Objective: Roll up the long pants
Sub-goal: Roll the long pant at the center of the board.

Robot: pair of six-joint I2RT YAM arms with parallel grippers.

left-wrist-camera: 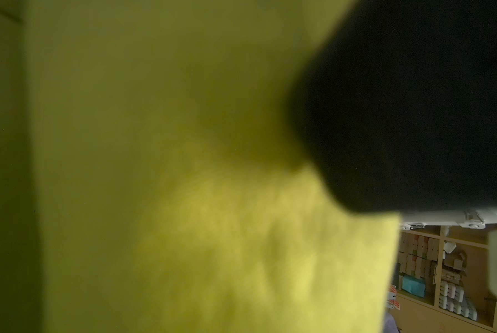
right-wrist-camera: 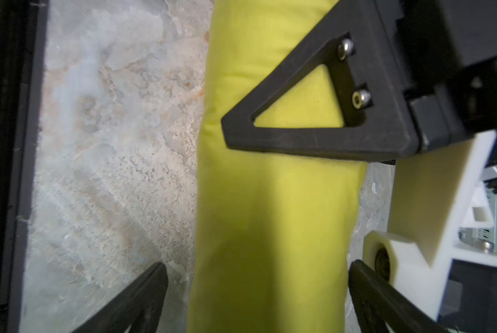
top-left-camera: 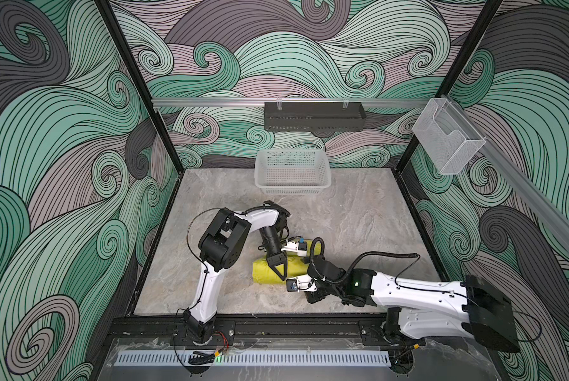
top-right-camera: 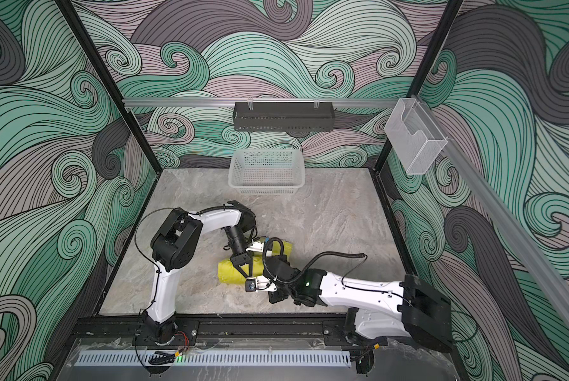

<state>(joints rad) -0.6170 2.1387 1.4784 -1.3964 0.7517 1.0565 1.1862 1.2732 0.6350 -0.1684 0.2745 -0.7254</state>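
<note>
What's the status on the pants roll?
Left pincer down on long pants, grip unclear. Right pincer open, straddling the roll. Basket at back, well apart.

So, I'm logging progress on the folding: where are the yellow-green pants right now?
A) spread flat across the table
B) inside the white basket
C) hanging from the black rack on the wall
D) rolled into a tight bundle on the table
D: the long pants lie as a compact roll on the table, apart from the white basket, which holds no fabric.
</note>
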